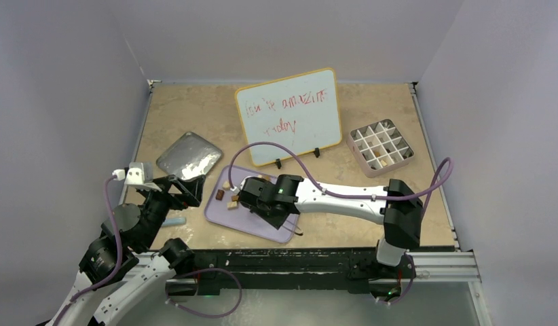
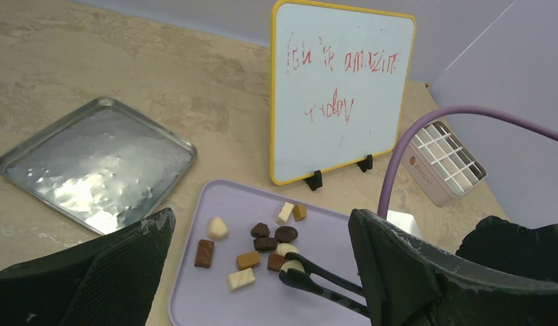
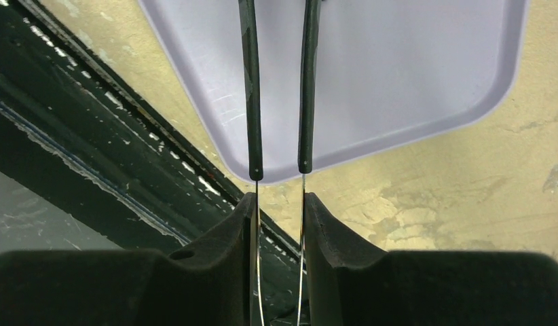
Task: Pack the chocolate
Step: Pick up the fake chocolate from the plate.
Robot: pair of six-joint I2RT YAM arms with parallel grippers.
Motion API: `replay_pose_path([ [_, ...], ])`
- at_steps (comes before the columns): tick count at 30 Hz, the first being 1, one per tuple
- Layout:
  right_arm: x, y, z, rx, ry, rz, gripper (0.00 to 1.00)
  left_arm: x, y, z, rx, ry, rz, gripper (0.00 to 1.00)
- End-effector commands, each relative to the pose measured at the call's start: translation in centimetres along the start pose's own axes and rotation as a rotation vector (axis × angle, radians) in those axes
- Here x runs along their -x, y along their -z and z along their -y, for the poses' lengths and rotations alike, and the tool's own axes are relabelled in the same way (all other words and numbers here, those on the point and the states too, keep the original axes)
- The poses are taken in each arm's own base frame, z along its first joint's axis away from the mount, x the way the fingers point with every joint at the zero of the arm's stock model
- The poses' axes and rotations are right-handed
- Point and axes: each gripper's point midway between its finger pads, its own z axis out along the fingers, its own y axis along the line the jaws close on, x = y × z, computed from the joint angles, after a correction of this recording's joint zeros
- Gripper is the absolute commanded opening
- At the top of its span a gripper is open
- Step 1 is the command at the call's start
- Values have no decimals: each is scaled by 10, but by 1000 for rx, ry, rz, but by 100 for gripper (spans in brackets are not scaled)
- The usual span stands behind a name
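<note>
We see the chocolate (image 2: 266,243) lying as a loose cluster of dark brown, tan and cream pieces on the far part of the lavender tray (image 2: 215,299), which sits on the table (image 1: 188,109) in front of the two arms. The right gripper (image 3: 278,200) has its jaws pressed in on a pair of black tongs (image 3: 252,88), the thin metal arms running along the inner faces of the fingers and held a narrow gap apart. In the left wrist view the tips of the tongs sit on either side of a cream piece (image 2: 290,266) at the near right edge of the cluster; we cannot tell whether that piece is off the tray. The left gripper (image 2: 261,217) hangs beside the left edge of the tray with its jaws spread wide and nothing between them. Behind the tray a small whiteboard (image 1: 290,115) with a yellow rim stands on two black feet, red writing on its face. A square metal tray (image 1: 189,155) lies to the left of it, and the pale pink gridded box (image 1: 379,147) sits well apart at the far right, with a few small pieces in its cells.
</note>
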Motion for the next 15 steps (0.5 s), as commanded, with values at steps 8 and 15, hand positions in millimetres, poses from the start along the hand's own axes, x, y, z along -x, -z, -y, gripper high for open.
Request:
replay_pose_path([
  [8,-2,28,64,-84,-166,47,23,-5,-8,13,-37,-13,-35,99],
  [15,-26,50,132,-189,-405,68,22,-25,-22,28,-84,-68,-133,100],
])
